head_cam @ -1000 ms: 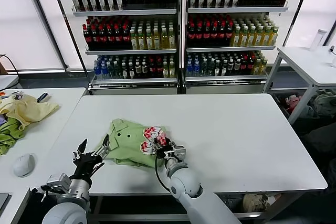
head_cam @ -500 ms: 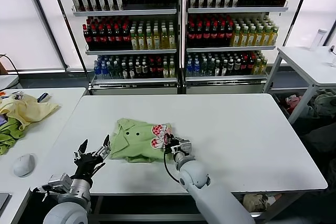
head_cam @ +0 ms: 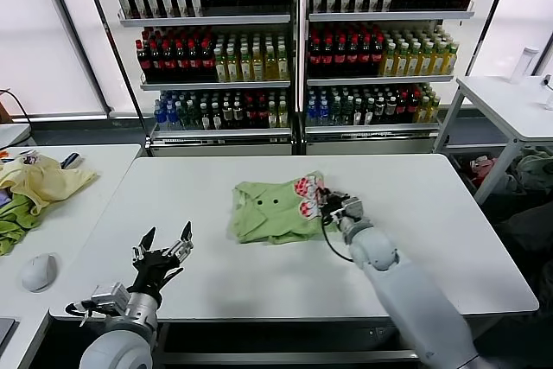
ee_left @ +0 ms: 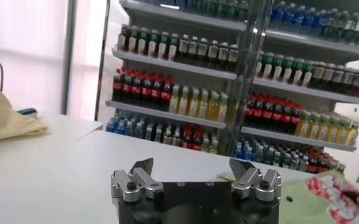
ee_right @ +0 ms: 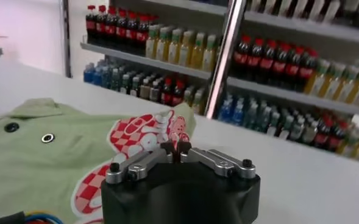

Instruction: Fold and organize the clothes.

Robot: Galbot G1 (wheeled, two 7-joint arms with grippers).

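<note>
The light green polo shirt (head_cam: 275, 211) lies folded near the middle of the white table (head_cam: 432, 248), collar to the left and red-and-white patch at its right edge. My right gripper (head_cam: 322, 203) is shut on the shirt at the patch; in the right wrist view its jaws (ee_right: 176, 150) pinch the printed cloth (ee_right: 45, 164). My left gripper (head_cam: 162, 248) is open and empty near the table's front left, well left of the shirt. In the left wrist view the left gripper (ee_left: 194, 171) has its fingers spread, with the shirt's edge (ee_left: 325, 198) off to one side.
Shelves of bottles (head_cam: 294, 41) stand behind the table. A side table on the left holds a pale yellow garment (head_cam: 43, 181), a darker green cloth (head_cam: 13, 222) and a white mouse-like object (head_cam: 39, 271). Another table (head_cam: 510, 105) stands at the back right.
My right gripper has dragged the shirt to the right and farther back across the table. The left gripper has shifted slightly right, still open.
</note>
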